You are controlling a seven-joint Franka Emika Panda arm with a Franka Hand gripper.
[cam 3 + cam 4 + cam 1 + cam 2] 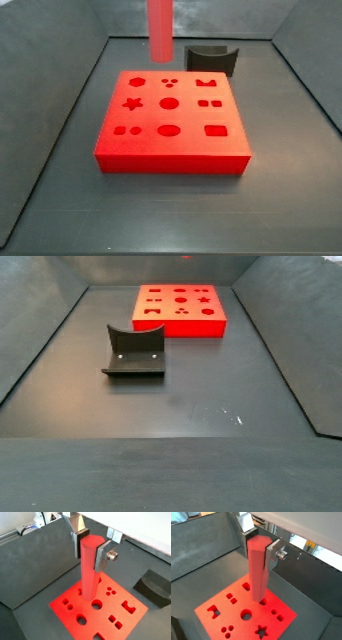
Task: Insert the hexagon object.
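The hexagon object (90, 569) hangs upright, clamped at its top between the closed fingers (102, 556) of the gripper (258, 543), its lower end over, perhaps just above, the red block (170, 125) near the floor's (174, 396) far edge, beside the dark curved block (135, 352).

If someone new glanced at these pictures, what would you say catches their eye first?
Probably the long red hexagon object, held upright between the fingers of the gripper in both wrist views, hanging above the red block. Next comes the big red block itself, its top face full of shaped holes, lying on the dark floor. Beside it sits a dark grey curved block.
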